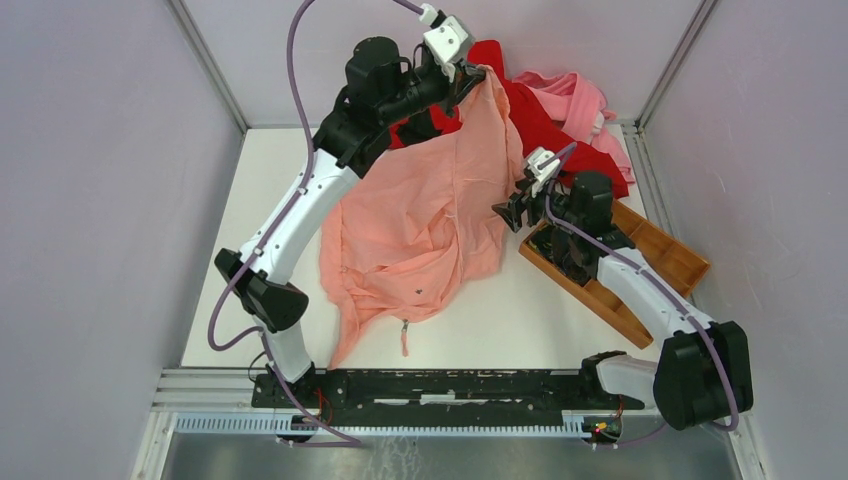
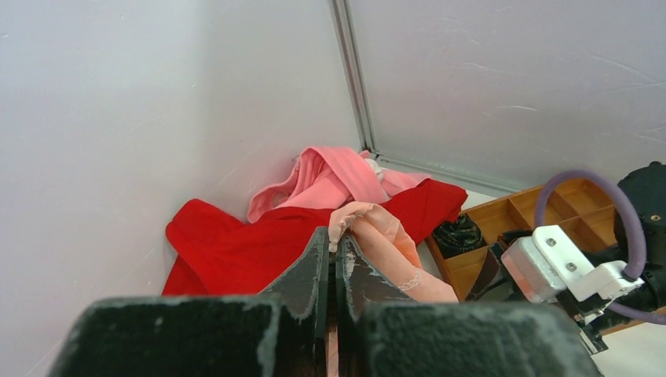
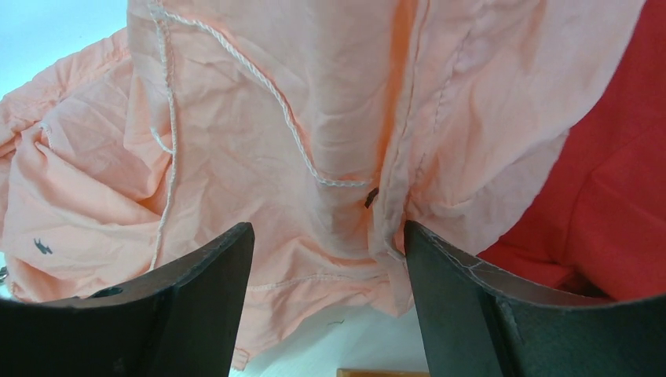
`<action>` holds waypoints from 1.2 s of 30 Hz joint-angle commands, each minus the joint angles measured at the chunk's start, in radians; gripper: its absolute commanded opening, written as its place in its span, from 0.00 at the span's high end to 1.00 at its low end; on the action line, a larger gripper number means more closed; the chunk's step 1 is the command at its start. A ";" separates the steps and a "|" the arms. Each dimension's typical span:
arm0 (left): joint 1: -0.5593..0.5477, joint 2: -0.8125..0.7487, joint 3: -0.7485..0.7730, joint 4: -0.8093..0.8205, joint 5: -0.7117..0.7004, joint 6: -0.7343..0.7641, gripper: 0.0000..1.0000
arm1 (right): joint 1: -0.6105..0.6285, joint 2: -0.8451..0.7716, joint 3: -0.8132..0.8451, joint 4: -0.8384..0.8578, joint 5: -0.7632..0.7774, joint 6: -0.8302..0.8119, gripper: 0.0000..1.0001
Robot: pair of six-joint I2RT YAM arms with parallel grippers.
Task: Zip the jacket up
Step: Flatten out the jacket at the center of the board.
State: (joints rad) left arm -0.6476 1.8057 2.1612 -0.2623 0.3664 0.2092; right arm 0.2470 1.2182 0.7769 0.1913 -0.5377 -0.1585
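So the left gripper (image 1: 478, 72) is clenched on the thin salmon-pink fabric jacket (image 1: 430, 220), holding one end up over the white table's (image 1: 520, 310) far edge, with the rest pooled mid-table. The right gripper (image 3: 328, 236) is released, jaws wide, right beside the fabric.

You see the jacket (image 1: 430, 215) covering much of the red garment (image 1: 540, 120); the right arm (image 1: 645, 292) hides part of the tray (image 1: 670, 255).
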 commanded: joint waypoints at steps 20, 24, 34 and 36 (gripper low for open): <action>0.001 -0.172 0.020 -0.023 -0.062 -0.004 0.98 | -0.036 0.197 0.135 0.164 -0.069 -0.063 0.48; 0.002 -0.194 0.017 -0.035 -0.095 0.000 0.98 | -0.036 0.212 0.218 0.147 -0.053 -0.052 0.77; 0.072 -0.258 0.035 0.018 -0.339 -0.075 0.98 | -0.043 0.207 0.788 -0.151 -0.038 -0.089 1.00; 0.097 -0.274 0.054 0.049 -0.377 -0.096 0.98 | -0.041 0.250 0.981 -0.259 -0.048 -0.111 1.00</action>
State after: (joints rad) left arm -0.5961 1.6028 2.1609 -0.3084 0.1242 0.1898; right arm 0.2081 1.4490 1.4181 0.0944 -0.5777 -0.2268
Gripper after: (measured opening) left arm 0.047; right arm 0.006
